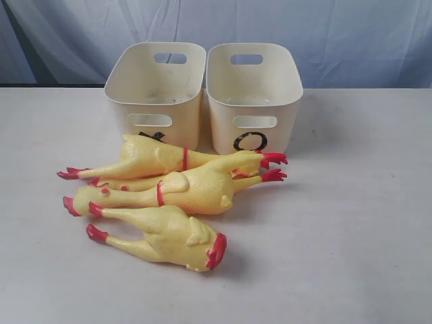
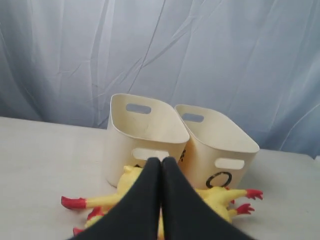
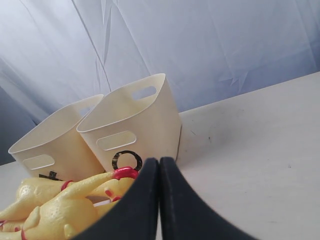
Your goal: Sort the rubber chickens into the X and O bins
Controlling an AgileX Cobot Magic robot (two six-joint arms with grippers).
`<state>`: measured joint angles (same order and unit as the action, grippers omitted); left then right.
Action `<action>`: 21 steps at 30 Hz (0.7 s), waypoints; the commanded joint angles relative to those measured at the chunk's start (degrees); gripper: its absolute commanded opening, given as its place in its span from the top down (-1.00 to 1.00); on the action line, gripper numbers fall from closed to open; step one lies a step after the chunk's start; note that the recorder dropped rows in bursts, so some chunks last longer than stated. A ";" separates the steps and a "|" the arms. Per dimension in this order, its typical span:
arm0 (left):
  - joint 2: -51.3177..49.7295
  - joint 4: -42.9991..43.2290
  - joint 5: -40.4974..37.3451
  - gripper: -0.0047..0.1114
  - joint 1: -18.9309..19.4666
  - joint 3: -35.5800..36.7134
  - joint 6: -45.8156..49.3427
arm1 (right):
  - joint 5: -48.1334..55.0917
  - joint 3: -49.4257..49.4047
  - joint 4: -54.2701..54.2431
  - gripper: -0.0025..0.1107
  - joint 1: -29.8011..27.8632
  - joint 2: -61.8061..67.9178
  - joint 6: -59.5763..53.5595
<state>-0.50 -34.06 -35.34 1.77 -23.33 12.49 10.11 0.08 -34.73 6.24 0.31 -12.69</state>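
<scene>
**Pincer state.** The left gripper (image 2: 161, 162) has its two black fingers pressed flat together with nothing between them. The right gripper (image 3: 159, 162) is likewise fully closed and empty. Neither appears in the exterior view, and both look clear of the pile.

**Location of workpieces.** The rubber chickens (image 1: 196, 189) lie in a loose pile on the table (image 1: 364, 256), just in front of the bins. With the pile as dial centre, the X bin (image 1: 182, 115) sits at 11 o'clock and the O bin (image 1: 283, 115) at 1 o'clock, side by side. The front chicken's head points toward 3 o'clock and its feet toward 9 o'clock; the middle one lies the other way round. The rear chicken (image 1: 152, 156) lies against the X bin and covers part of its mark. The front chicken (image 1: 169, 236), at 6 o'clock, has nothing resting on it. Three are plainly visible (whether a fourth lies beneath cannot be told).

**Handling (a judgement).** Expect light, hollow, soft bodies that squash under the pads and spring back. Take the front chicken first. Grip it across the narrow legs or waist, not the bulging torso.
</scene>
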 commanded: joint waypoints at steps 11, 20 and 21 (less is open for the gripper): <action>-21.99 -7.08 -10.06 0.92 -0.32 -0.18 15.99 | -0.30 -0.08 0.11 0.96 0.19 -0.31 -0.05; -34.97 -9.28 -10.02 0.92 -0.32 -1.87 25.70 | -0.45 -0.08 0.11 0.96 0.19 -0.31 -0.05; -36.39 -8.96 -10.02 0.92 -0.32 -2.41 25.99 | -0.45 -0.08 0.11 0.96 0.19 -0.31 -0.05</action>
<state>-33.58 -42.84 -45.70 1.77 -24.23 36.34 10.11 0.08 -34.87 6.24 0.31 -12.69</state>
